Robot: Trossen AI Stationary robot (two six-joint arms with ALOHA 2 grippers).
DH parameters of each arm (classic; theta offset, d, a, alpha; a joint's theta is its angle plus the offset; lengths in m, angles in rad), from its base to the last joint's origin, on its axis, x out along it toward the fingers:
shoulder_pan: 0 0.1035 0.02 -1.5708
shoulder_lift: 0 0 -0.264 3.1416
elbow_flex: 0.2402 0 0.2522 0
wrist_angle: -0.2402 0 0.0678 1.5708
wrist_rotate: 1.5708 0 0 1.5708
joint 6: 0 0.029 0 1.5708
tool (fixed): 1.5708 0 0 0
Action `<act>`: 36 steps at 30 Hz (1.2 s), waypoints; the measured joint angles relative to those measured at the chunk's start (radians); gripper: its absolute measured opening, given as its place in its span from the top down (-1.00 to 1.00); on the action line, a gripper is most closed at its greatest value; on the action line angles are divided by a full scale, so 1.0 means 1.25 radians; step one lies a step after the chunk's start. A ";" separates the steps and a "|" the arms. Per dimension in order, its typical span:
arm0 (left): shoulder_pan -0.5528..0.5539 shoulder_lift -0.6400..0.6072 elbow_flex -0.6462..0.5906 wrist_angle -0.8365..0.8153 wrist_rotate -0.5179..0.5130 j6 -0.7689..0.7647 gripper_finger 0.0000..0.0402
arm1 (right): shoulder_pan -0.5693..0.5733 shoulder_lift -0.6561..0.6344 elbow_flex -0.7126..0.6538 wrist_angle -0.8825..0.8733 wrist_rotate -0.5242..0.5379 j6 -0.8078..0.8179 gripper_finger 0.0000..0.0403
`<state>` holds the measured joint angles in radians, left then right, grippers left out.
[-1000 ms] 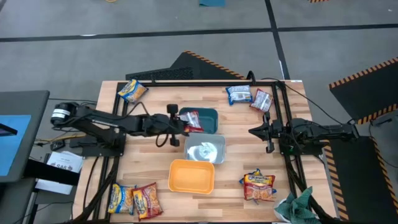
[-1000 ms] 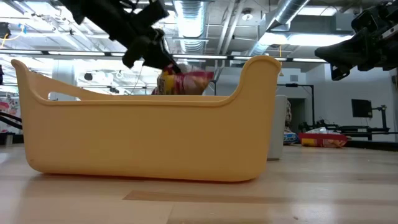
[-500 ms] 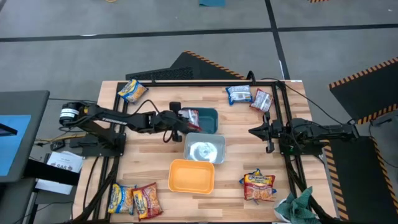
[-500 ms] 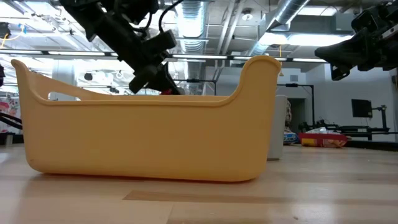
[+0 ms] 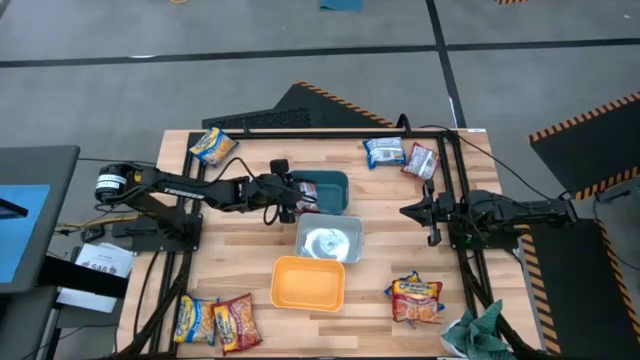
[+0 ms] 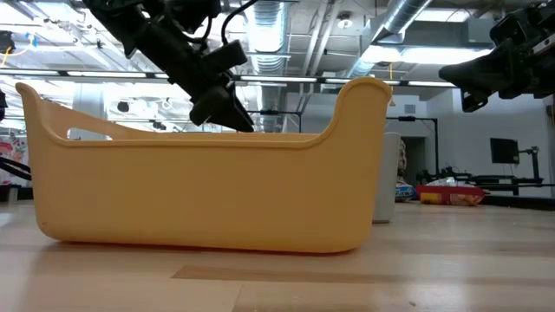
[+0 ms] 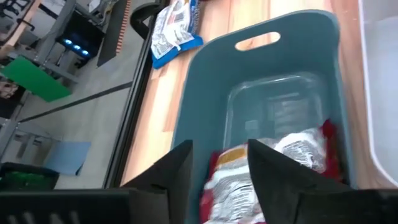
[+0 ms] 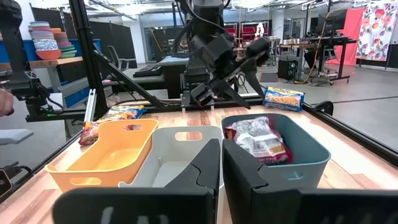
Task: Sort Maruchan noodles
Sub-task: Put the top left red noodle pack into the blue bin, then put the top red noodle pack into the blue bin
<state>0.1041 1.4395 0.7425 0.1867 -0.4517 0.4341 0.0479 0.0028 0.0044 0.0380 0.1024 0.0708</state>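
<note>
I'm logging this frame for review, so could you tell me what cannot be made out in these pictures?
- Low view: the orange tub fills the foreground and hides the other tubs and most packets.
- Left wrist view: the left gripper covers part of the red-silver packet in the teal tub; its print is unreadable.

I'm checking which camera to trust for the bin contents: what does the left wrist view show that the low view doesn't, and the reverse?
Only the left wrist view shows inside the teal tub: a red-silver noodle packet lies there, the left gripper open over it, and a blue-white packet lies on the table beyond. Only the low view shows the orange tub filling the foreground, and the right gripper raised at the side. Both show the left gripper reaching down.
</note>
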 joint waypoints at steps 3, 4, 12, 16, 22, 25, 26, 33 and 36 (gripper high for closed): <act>-0.008 -0.003 0.000 -0.003 -0.022 0.004 0.15 | 0.000 0.000 0.000 0.000 0.000 0.000 0.78; -0.013 -0.009 0.000 -0.010 -0.034 0.010 0.13 | 0.000 0.000 0.000 0.000 0.000 0.000 0.78; -0.064 -0.115 0.046 -0.168 -0.066 -0.129 0.10 | 0.000 0.000 0.000 0.000 0.000 0.000 0.78; -0.067 -0.206 -0.011 -0.146 0.126 -0.238 0.10 | 0.000 0.000 0.000 0.000 0.000 0.000 0.78; -0.070 -0.350 -0.204 0.035 0.231 -0.303 0.10 | 0.000 0.000 0.000 0.000 0.000 0.000 0.78; -0.075 -0.425 -0.275 0.108 0.231 -0.320 0.10 | 0.000 0.000 0.000 0.000 0.000 0.000 0.78; -0.077 -0.450 -0.291 0.125 0.232 -0.321 0.10 | 0.000 0.000 0.000 0.000 0.000 0.000 0.78; -0.112 -0.583 -0.309 0.138 0.237 -0.305 0.10 | -0.002 0.000 0.000 0.001 0.007 -0.025 0.78; -0.132 -0.612 -0.309 0.126 0.254 -0.307 0.10 | -0.009 0.000 0.000 0.023 0.023 -0.028 0.78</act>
<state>-0.0606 0.6740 0.3569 0.3444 -0.1340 0.0499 0.0366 0.0029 0.0048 0.0668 0.1317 0.0358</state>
